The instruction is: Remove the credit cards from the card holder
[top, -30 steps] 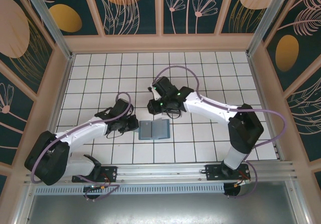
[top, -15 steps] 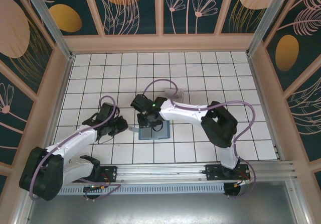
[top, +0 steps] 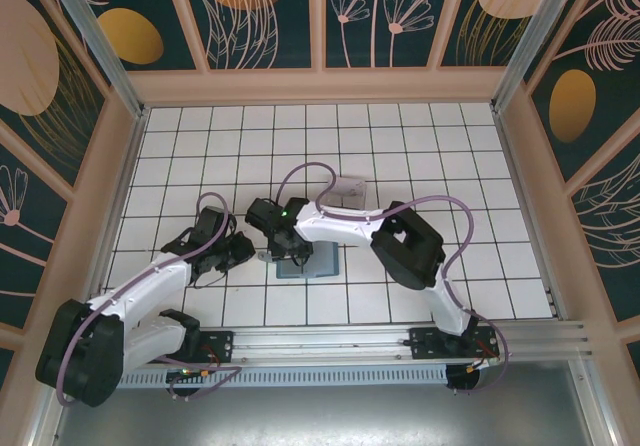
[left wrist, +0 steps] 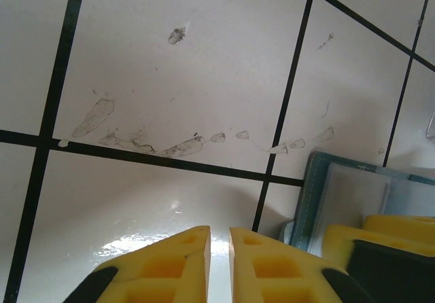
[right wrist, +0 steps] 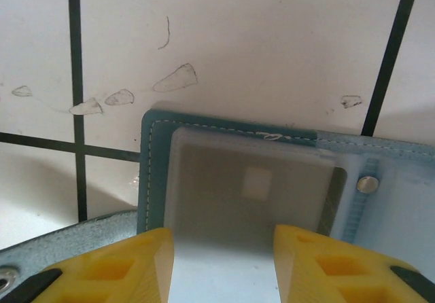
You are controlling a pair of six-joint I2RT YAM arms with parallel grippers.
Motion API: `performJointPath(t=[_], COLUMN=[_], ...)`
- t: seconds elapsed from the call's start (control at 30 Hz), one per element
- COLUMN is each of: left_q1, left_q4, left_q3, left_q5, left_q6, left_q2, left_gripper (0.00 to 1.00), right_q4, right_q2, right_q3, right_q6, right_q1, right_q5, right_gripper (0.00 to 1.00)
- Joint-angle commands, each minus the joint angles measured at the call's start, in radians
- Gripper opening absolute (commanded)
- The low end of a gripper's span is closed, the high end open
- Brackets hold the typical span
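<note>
On a white tiled table point(top: 420, 156), walled by panels painted with leaves, two white robot arms reach in from the near edge. Between them lies the card holder point(top: 322, 263), a small teal-blue wallet opened flat, a little nearer than the table's middle. The right gripper point(top: 290, 254) hangs over the wallet's left half and hides much of it from above.

From the right wrist, the card holder point(right wrist: 153, 174) shows a stitched teal rim and a grey-blue inside. A pale whitish-grey card point(right wrist: 251, 187) lies in the pocket at the left of that view. A small metal stud point(right wrist: 367, 184) sits just to the right of the card. A grey strap tab point(right wrist: 68, 245) pokes out at the lower left. The right gripper point(right wrist: 224, 262) has its two yellow fingers point(right wrist: 122, 265) spread apart above the card's near edge. They clasp nothing, and whether they touch the card cannot be told.

The left gripper point(top: 250, 249) sits just left of the wallet, over bare tile. From the left wrist, the left gripper point(left wrist: 219, 262) is all but closed, with only a thin slit between its yellow fingers and nothing in it. To its right appear the wallet's corner point(left wrist: 309, 201), the pale card point(left wrist: 353, 201) and a yellow finger of the other gripper.

Farther back, a small pale rectangle point(top: 350, 183) lies flat on the tiles; what it is cannot be told.
</note>
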Motion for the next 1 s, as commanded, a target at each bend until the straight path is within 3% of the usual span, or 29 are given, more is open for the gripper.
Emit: performJointPath(t=[0.0,0.3,0.67,0.97], left_q1=[0.007,0.007,0.007,0.007], left_q4=[-0.002,-0.009,-0.018,-0.010], left_q3=[-0.006,-0.004,0.024,0.058], left_q5=[0.013,0.015,0.036,0.067], left_q6=[0.008,0.010,0.019,0.041], left_q2=[-0.016,-0.030,-0.033,-0.040], left_gripper=[0.17,0.17,0.17,0.16], right_q4=[-0.068,-0.094,-0.059,0.028], right_q2=[0.033,0.076,0.044,-0.029], right_q3=[0.034,0.040,0.039,0.015], right_q6=[0.033,0.025,-0.001,-0.034], right_q1=[0.011,0.015,0.016,0.010], right_q5=[0.051,0.059,0.042,0.021], right_gripper=[0.44,0.41,0.12,0.10])
